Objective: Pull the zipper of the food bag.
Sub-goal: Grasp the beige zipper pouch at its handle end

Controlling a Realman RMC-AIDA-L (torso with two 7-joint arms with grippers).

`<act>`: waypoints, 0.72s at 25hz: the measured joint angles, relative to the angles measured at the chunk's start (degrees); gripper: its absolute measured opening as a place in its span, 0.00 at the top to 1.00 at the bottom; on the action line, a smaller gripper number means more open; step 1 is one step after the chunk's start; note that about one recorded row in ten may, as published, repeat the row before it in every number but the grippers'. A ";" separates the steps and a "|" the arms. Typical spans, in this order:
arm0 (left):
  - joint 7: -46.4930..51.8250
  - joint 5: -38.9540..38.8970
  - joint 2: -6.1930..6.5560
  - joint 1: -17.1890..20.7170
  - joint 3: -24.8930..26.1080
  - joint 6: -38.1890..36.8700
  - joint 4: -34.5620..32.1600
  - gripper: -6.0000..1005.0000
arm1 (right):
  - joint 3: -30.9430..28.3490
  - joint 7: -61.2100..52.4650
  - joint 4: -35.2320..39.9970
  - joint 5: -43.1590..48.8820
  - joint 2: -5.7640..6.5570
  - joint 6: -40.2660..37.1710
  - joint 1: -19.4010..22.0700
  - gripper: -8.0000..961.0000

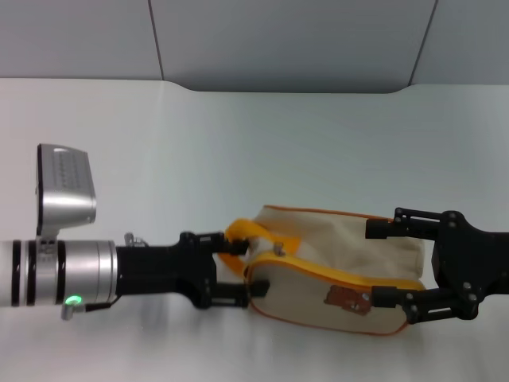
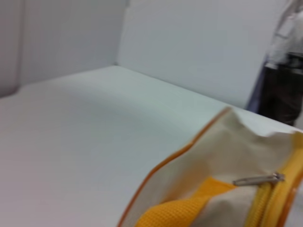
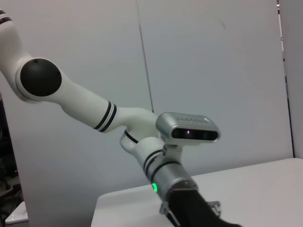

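Both pincers flank the food bag [image 1: 338,267] on the desk [image 1: 238,143].
Left pincer [image 1: 233,265] spread at its handle end; right pincer [image 1: 384,261] open around the opposite end.

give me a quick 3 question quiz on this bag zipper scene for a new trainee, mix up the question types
1. True or false: the left gripper is at the strap-handle end of the food bag.
2. Multiple choice: how does the right gripper stand? A) parked far from the bag B) open, with one finger on each side of the bag's other end C) shut on the handle
3. Short answer: in the left wrist view, what small metal part lies at the end of the zipper?

Key
1. True
2. B
3. The silver pull tab, not yet gripped.
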State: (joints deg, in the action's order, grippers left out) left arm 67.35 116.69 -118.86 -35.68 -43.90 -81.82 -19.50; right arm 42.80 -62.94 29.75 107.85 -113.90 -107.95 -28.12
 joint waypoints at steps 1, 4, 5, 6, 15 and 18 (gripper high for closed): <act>-0.36 -0.53 -0.06 -0.16 0.17 0.76 0.05 0.31 | 0.00 0.01 0.01 0.00 -0.13 0.02 0.00 0.12; -1.78 -2.27 -0.13 -0.31 0.27 1.65 0.11 0.32 | 0.00 0.04 0.13 0.00 -0.42 0.04 0.00 0.12; -2.11 -2.60 -0.13 -0.31 0.25 1.55 0.12 0.32 | 0.00 0.05 0.16 0.00 -0.43 0.09 0.00 0.12; -2.48 -2.86 -0.14 -0.29 0.20 1.46 0.12 0.33 | 0.00 0.07 0.16 0.00 -0.44 0.19 0.00 0.12; -3.83 -3.28 -0.14 -1.21 -2.29 2.00 1.73 0.36 | -0.42 0.13 0.06 -0.01 -0.88 1.88 0.00 0.12; -3.96 -3.47 -0.14 -1.19 -1.95 1.99 1.75 0.43 | -0.46 0.14 0.06 -0.01 -0.89 1.95 0.00 0.12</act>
State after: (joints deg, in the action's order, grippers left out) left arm 63.40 113.22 -119.00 -36.86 -45.86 -79.83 -17.74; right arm 42.33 -62.80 29.81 107.84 -114.79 -106.00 -28.12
